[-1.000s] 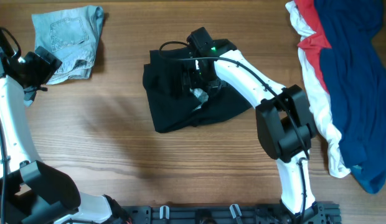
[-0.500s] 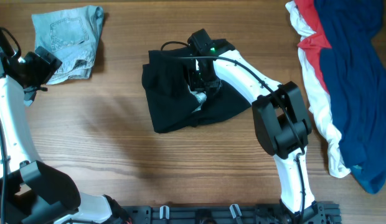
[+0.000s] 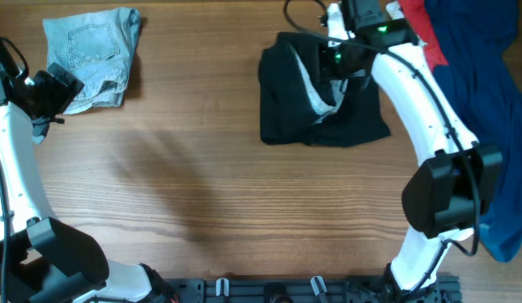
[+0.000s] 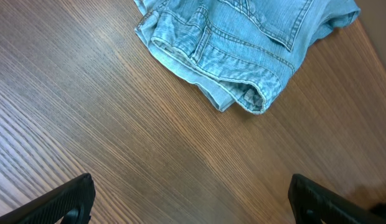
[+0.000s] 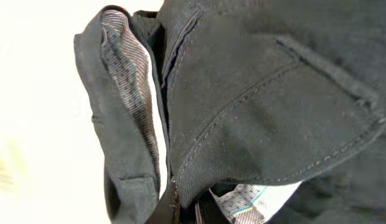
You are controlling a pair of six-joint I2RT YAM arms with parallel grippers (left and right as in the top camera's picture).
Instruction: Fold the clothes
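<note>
Gripping the black shorts (image 3: 324,109) with the right gripper (image 3: 335,63), which in the wrist view looks closed to a thin slit on a fold of cloth near the waistband. Bunched at about one o'clock on the table (image 3: 202,194), grey lining showing near the middle, not far from the pile of red, white and blue clothes (image 3: 463,93) at three o'clock.

Idle on the other side: left gripper (image 4: 190,190) spread wide with nothing between the fingers, over bare wood just at six o'clock of the folded denim shorts (image 4: 243,43), which lie at ten o'clock on the table.

Judging by the rumpled lie, probably a matter of spreading the shorts flat before any crease goes in.

- Keep the pinch firm and lower it, since lifting higher would likely let the lining spill out further.
- Draw the held edge toward twelve o'clock until the legs lie straight, then lay leg over leg.
- Steer clear of the pile at three o'clock — a dragged hem could catch a sleeve there.
- Consider pinning the seven-o'clock corner with the free gripper, so the cloth stretches instead of sliding.
- Set the fold down fully before opening.
</note>
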